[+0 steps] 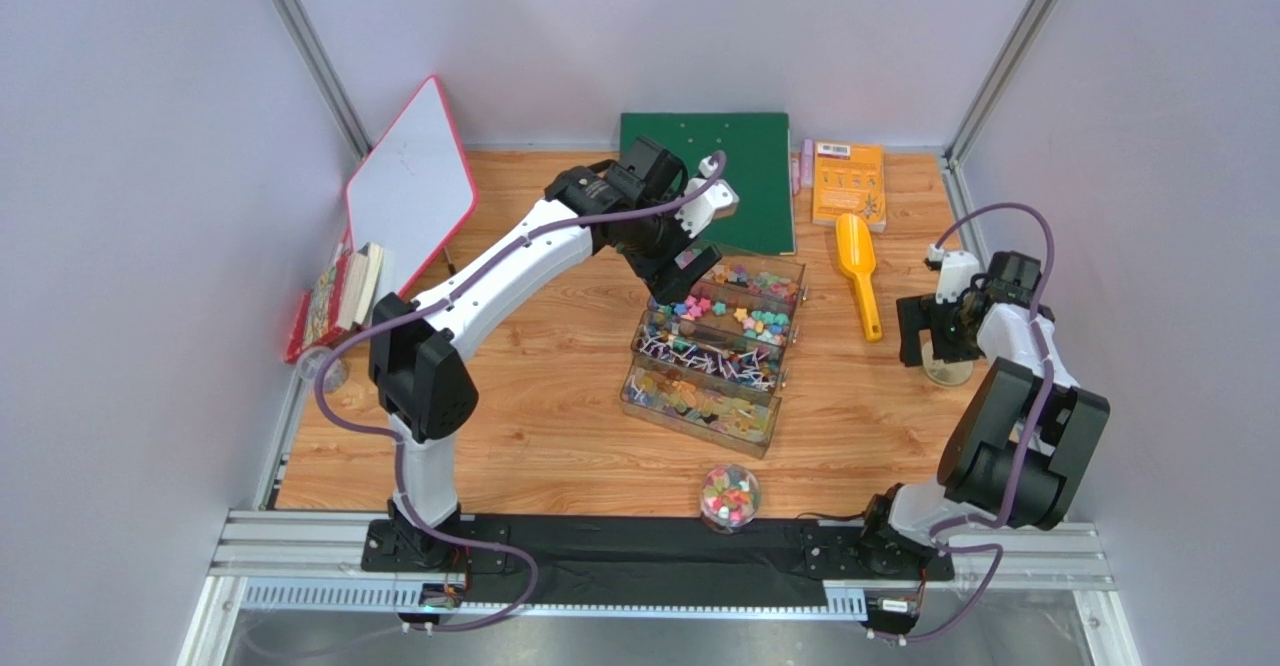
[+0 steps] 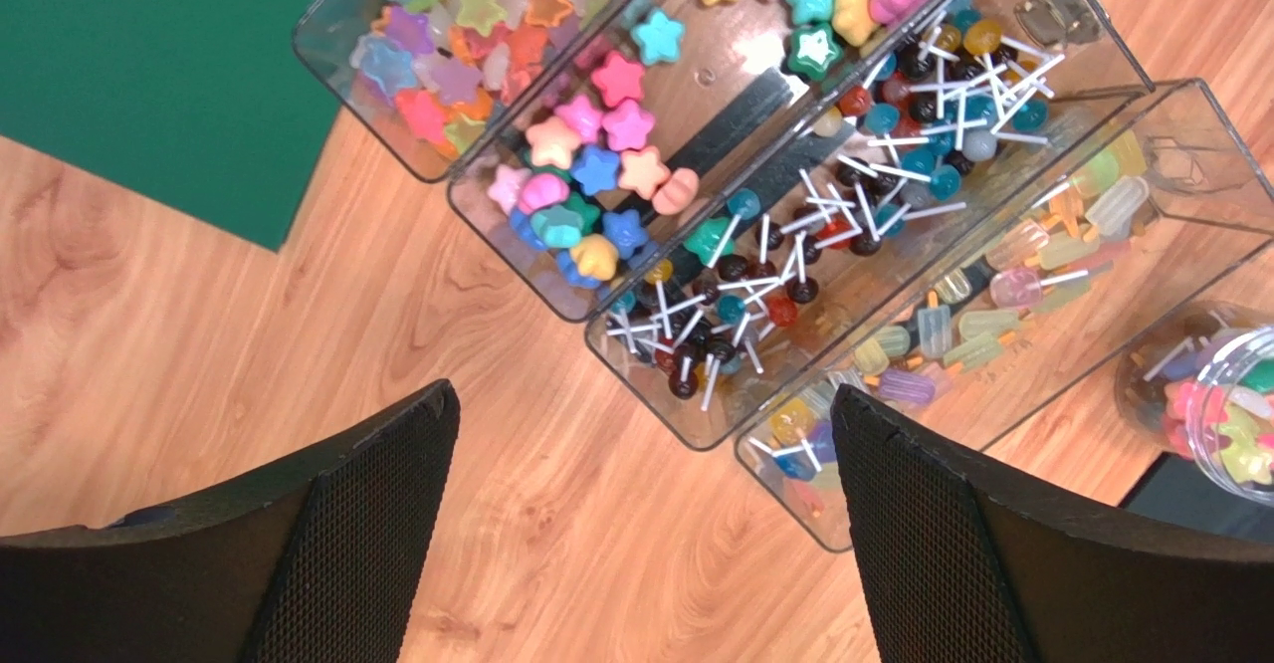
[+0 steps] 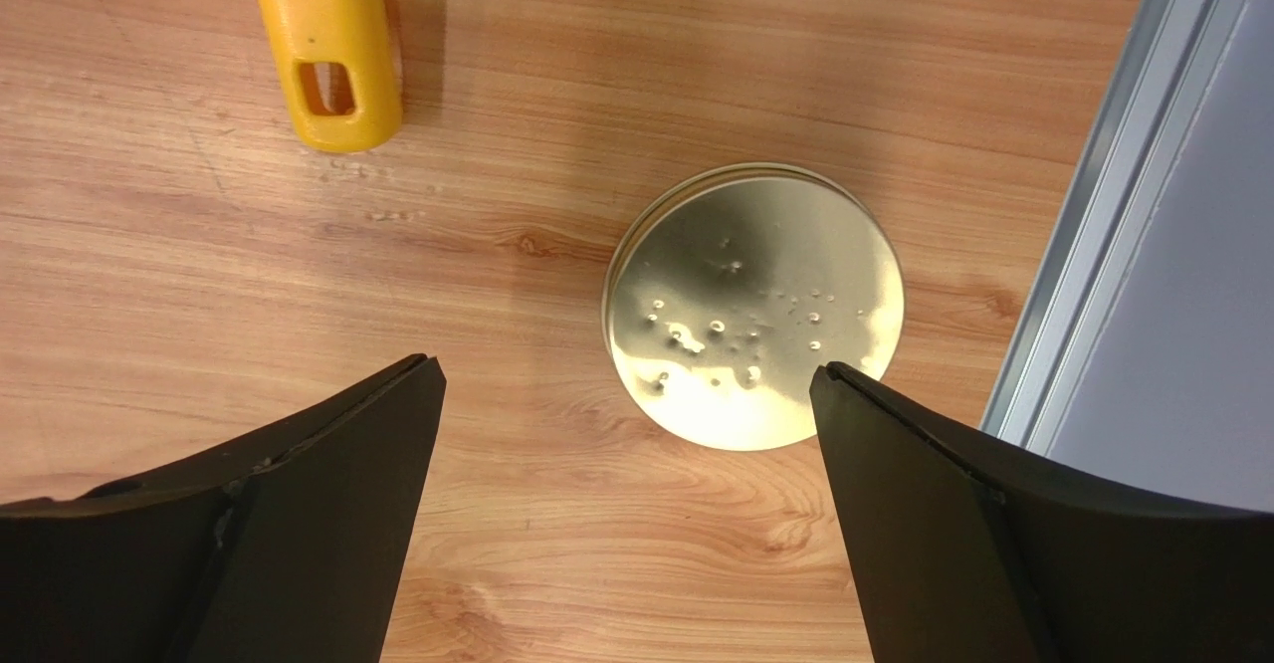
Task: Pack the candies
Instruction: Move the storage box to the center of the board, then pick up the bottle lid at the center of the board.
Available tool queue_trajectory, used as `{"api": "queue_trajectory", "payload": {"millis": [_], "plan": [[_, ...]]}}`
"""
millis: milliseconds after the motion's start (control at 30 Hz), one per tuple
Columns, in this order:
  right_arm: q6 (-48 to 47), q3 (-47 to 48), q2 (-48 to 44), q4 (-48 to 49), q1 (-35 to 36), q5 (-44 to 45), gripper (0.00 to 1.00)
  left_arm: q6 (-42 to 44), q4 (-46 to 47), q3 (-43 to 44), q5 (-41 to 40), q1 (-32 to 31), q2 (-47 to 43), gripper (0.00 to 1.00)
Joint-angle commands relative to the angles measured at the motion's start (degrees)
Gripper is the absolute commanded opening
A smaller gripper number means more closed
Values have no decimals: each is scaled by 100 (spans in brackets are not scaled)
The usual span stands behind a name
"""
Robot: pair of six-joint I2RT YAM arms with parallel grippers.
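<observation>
Fingers of your left claw (image 2: 640, 402) stand wide apart and grip nothing. Just beyond them, a little to the right in the left wrist view, lie the candies (image 2: 598, 170) in the clear tiered box (image 2: 1182, 156). Its long trays run on a diagonal across that view. From above, this claw hovers at the far-left corner of the box, so the left arm is clearly the nearer one.

Your right claw (image 3: 625, 372) is also fully open and empty. It hangs over the gold lid (image 3: 755, 305) at the right edge of the worktop (image 1: 526, 396), well apart from the box. The yellow scoop (image 3: 326, 51) lies to its left, handle toward you. The small jar (image 1: 730, 497) with some candies stands near your edge, between both bases.
</observation>
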Motion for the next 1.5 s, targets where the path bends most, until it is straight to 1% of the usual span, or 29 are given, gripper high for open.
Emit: {"api": "queue_trajectory", "payload": {"millis": [0,200,433,800,1200,1467], "plan": [[-400,109,269,495,-234,-267,100,-189,-283,404,-23,-87,118,100],[-524,242,498,531,-428,-346,100,-145,-309,430,-85,-96,250,100],[-524,356,770,557,-446,-382,100,-163,-283,439,-94,-96,267,100],[-577,593,876,548,-446,-285,100,-189,-274,395,-67,-113,303,100],[-664,848,1307,188,-454,-171,100,-198,-230,457,-59,-104,391,100],[-708,778,1298,83,-437,-223,100,-207,-221,439,-76,-104,399,100]]}}
